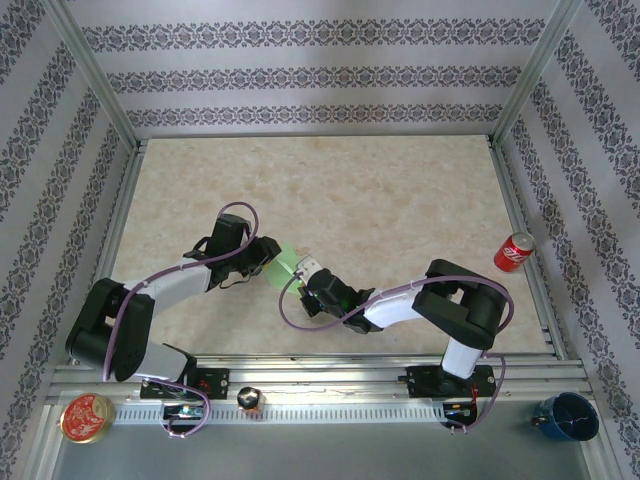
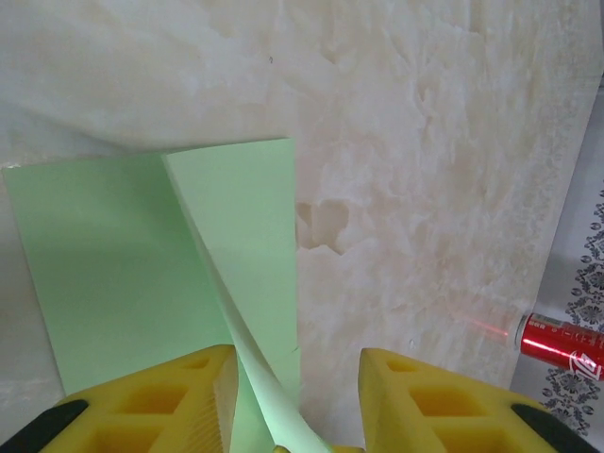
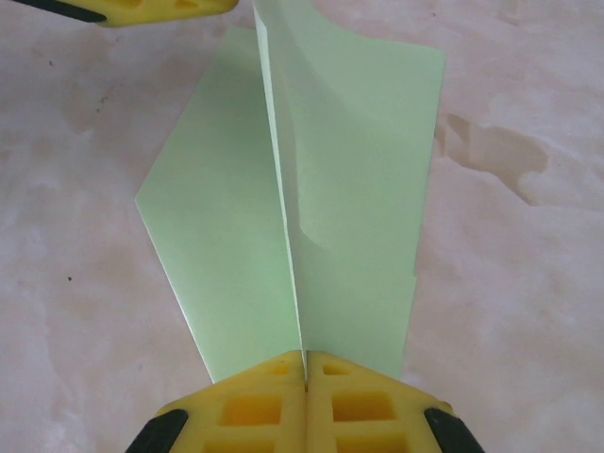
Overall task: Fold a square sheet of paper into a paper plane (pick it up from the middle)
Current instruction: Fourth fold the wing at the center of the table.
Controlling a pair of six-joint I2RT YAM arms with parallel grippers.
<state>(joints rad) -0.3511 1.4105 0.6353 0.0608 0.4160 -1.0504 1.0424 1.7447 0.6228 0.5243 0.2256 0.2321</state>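
One paper (image 3: 236, 236) on the bench (image 3: 528, 311), two hands: right hand (image 3: 305, 363) pinched tight on its raised crease, left hand (image 2: 297, 370) parted astride it.

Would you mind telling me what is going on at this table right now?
Two robot arms are working on a pale-green sheet of paper in the middle of the table. The right gripper is shut on the sheet's raised centre fold, with the two halves spreading out to either side. The left gripper is at the opposite end, its fingers apart and the fold running between them. It is not yet a plane.
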